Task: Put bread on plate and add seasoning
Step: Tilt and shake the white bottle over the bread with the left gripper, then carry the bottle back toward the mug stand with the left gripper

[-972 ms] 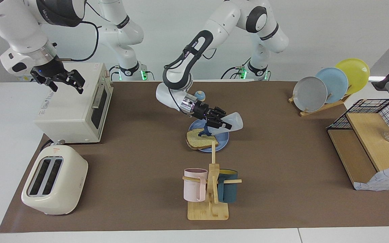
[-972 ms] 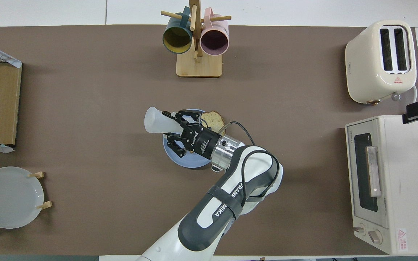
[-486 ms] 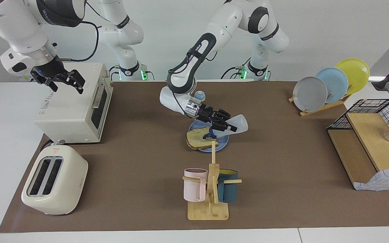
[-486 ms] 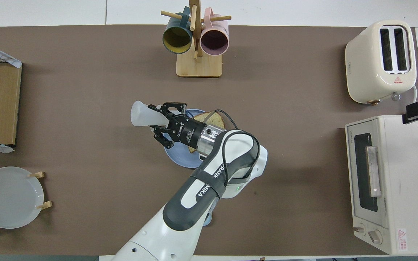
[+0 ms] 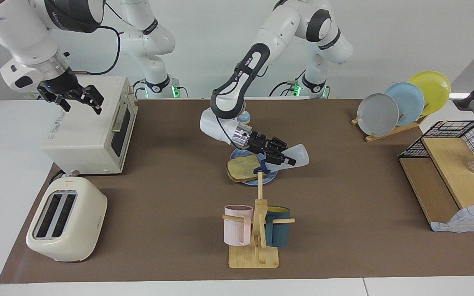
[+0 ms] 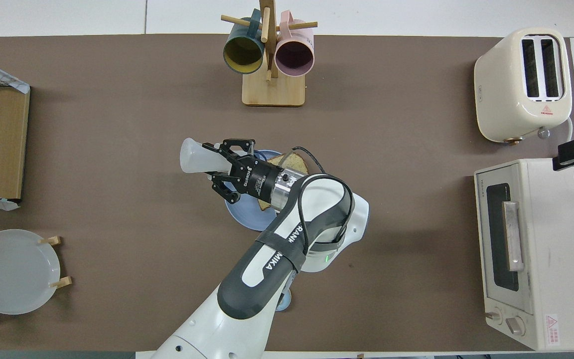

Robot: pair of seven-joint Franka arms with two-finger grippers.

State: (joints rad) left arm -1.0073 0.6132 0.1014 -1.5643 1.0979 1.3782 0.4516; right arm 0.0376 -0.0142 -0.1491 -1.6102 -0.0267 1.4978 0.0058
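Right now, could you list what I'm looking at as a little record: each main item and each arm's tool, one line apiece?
bread: lying on the plate
plate: mid-table, nearer the robots than the mug rack
seasoning bottle: tipped over, cap end low above the bread
left tool: shut on the seasoning bottle, over the plate
right tool: open, empty, waiting above the toaster oven
toaster oven: at the right arm's end of the table
mug rack: two mugs hanging
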